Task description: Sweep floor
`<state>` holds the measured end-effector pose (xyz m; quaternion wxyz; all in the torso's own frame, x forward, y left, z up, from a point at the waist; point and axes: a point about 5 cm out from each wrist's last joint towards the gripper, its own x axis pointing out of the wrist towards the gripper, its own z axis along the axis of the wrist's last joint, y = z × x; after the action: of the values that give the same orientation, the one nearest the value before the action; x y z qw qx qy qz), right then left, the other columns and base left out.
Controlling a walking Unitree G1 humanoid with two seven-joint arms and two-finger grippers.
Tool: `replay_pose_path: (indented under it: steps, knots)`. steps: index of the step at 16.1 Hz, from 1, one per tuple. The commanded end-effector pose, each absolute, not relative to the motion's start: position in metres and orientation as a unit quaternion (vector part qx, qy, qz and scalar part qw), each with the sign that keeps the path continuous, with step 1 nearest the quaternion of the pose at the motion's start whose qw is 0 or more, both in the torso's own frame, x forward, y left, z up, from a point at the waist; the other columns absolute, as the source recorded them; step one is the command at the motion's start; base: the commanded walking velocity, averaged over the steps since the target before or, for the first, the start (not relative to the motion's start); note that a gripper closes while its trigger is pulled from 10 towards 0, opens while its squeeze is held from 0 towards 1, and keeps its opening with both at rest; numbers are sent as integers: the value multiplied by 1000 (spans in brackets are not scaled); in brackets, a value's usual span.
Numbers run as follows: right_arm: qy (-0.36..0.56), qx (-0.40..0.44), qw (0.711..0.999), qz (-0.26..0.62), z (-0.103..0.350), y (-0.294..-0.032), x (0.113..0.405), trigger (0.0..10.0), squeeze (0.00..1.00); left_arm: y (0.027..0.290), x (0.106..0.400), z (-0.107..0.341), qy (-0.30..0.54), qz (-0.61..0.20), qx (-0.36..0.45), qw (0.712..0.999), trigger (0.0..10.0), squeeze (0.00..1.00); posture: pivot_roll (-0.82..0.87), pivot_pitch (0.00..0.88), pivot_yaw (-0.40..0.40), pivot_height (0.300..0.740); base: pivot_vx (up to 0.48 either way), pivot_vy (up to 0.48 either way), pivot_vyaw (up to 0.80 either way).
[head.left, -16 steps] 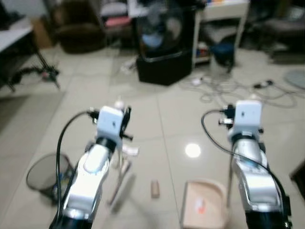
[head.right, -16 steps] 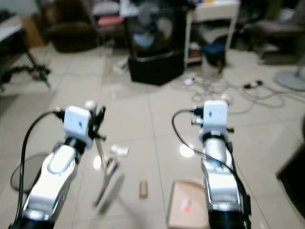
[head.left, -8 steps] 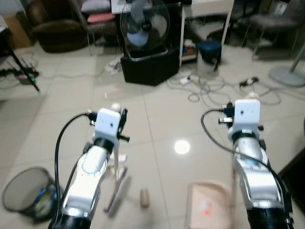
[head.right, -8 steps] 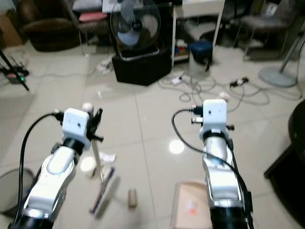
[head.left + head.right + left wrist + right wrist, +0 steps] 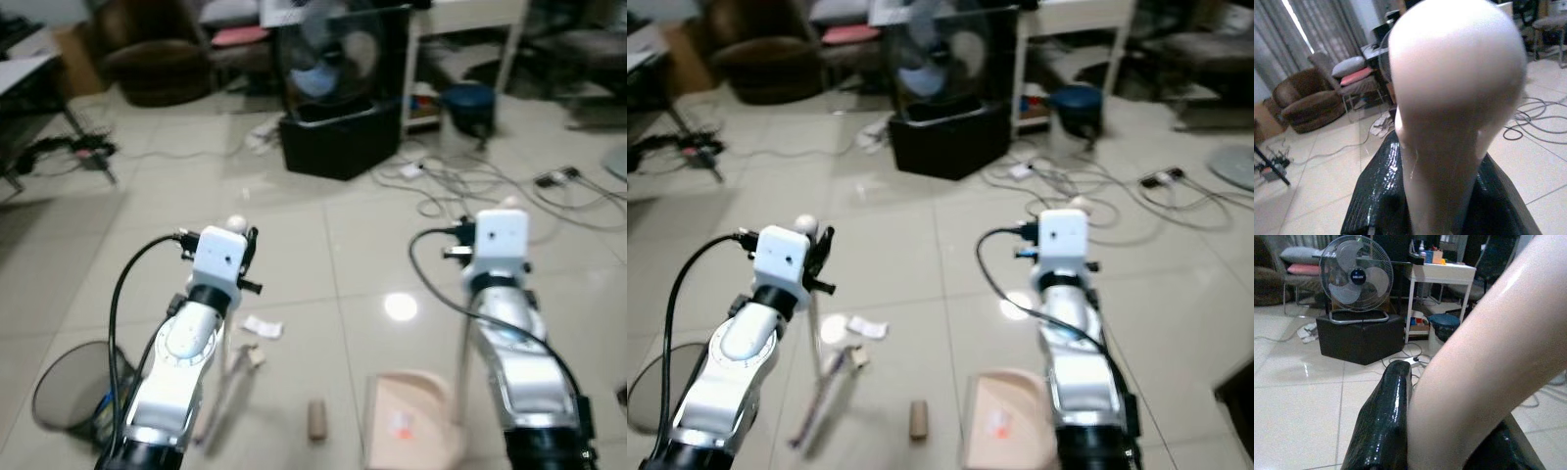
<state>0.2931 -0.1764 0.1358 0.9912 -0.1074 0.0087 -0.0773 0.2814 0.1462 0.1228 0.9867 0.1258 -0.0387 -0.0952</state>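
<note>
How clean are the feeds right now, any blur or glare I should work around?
Left eye view: mildly soft throughout, with a bright lamp reflection on the glossy floor tiles. Left wrist view: the pale rounded broom handle is close and out of focus. Right wrist view: the round white fan reads sharp, the near pale dustpan handle blurred.

Two silver, glossy arms are showing, each tapering toward a black collar and ending in a white, boxy wrist block. A thin black cable is looping out from the nine o'clock side of each block and curving back along the arm. Small dark screws or knobs are sticking out of the blocks' sides. Glossy black fingers (image 5: 1382, 431) with a finely textured skin are showing on the left gripper (image 5: 1415, 196) and the right gripper (image 5: 1449, 440).
</note>
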Motion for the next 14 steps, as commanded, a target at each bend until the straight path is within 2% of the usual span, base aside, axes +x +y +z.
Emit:
replay_pose_path:
  steps: [1,8,14]
  knots:
    - [-15,-107,992,-58,143,-165,295,10000,0,154,284,131,-56,-85,146,984,10000,0,-95,0,91,740,334,0,0]
    - [-25,-111,992,-56,141,-161,297,10000,0,151,283,129,-52,-98,146,983,10000,0,-76,0,98,740,330,0,0]
    - [-52,-137,989,-16,130,-151,306,10000,0,156,292,110,-30,-83,128,988,10000,0,-54,123,133,740,0,0,0]
